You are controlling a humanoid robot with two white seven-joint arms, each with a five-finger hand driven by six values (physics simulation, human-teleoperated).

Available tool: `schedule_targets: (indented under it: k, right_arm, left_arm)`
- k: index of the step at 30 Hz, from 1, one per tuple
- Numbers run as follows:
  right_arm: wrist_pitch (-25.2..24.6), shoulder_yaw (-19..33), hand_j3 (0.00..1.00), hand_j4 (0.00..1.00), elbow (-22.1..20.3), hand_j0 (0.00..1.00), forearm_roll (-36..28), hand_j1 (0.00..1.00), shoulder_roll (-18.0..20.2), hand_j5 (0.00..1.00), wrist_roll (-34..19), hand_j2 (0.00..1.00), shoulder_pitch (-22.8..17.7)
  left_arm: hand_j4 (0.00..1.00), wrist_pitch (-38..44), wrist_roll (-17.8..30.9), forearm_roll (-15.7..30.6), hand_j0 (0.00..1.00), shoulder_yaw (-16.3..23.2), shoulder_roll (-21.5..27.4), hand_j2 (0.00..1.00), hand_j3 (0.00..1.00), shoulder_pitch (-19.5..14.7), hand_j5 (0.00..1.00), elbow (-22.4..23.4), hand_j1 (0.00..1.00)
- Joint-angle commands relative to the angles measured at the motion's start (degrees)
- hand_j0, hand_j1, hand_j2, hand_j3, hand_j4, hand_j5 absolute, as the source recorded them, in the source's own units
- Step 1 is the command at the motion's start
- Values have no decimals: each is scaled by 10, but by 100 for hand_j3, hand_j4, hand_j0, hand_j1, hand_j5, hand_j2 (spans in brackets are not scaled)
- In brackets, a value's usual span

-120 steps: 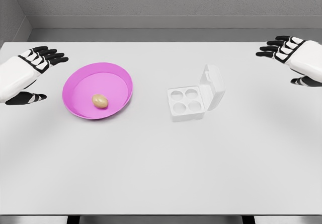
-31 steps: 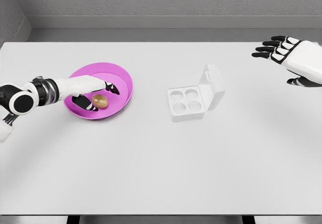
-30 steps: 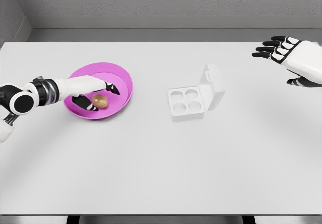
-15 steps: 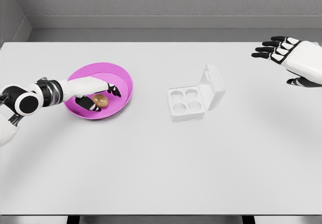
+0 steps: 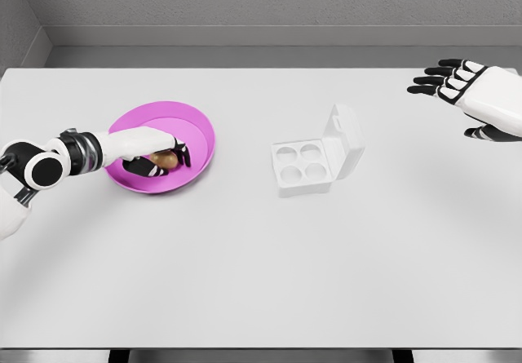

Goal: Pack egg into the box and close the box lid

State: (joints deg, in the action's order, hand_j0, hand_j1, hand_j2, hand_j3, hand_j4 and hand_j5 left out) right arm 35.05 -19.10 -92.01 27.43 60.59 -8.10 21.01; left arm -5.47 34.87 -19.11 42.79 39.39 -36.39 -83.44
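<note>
We see the egg (image 5: 164, 160) low in the pink bowl (image 5: 196, 130), enclosed by our left hand (image 5: 155, 152), whose fingers (image 5: 181, 152) curl around it, grasping or nearly so; our right hand (image 5: 469, 94) hovers far off, fingers spread, released; the smooth egg could squirt from a shallow pinch, or the bowl could skid on the surface (image 5: 261, 265) as we lift; the box (image 5: 314, 157) sits well right of the fingers, lid (image 5: 347, 139) up, four cups vacant; nothing lies between.
</note>
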Motion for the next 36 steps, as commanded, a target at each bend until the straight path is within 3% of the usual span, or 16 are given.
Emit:
schedule_targets:
  k: [1,4,7,9,11,15,19,25,31,36]
  right_arm:
    - [0,0,100,100,0,100,-3,100,0,100,0,100,0]
    - [0,-8,100,100,2,100,3,100,-4,100,0,100,1]
    - [0,-9,83,83,3,83,6,83,-12,83,-48,83,2]
    - [0,-9,79,79,4,79,7,79,-20,79,-52,79,5]
    - [0,-11,79,79,3,79,7,79,-42,79,-104,79,17]
    - [0,-15,72,72,5,72,12,72,-55,72,-109,72,18]
    - [0,-18,73,73,25,73,22,73,-77,73,-110,73,22]
    - [0,-62,73,73,84,73,35,73,-108,73,-110,73,68]
    - [0,-91,73,73,125,73,46,73,-138,73,-110,73,100]
    - [0,-101,73,73,126,73,48,73,-143,73,-110,73,108]
  left_arm:
    - [49,0,1,-2,49,-2,1,49,49,0,49,0,49]
    - [43,0,1,-2,43,-3,1,43,43,-1,43,-1,43]
    - [36,0,1,-1,36,-6,2,36,36,-4,36,-6,36]
    - [35,-1,1,-1,35,-6,2,35,35,-6,35,-7,35]
    - [35,-1,1,1,35,-16,2,35,35,-6,35,-8,35]
    - [33,-1,1,-1,33,-21,2,33,33,-7,33,-19,33]
    - [31,-1,1,-1,31,-39,2,31,31,-7,31,-27,31]
    - [31,-2,1,-1,31,-45,0,31,31,-8,31,-48,31]
    - [31,-2,1,-3,31,-52,-34,31,31,-17,31,-52,31]
    - [30,-2,1,-5,30,-52,-56,30,30,-25,30,-52,30]
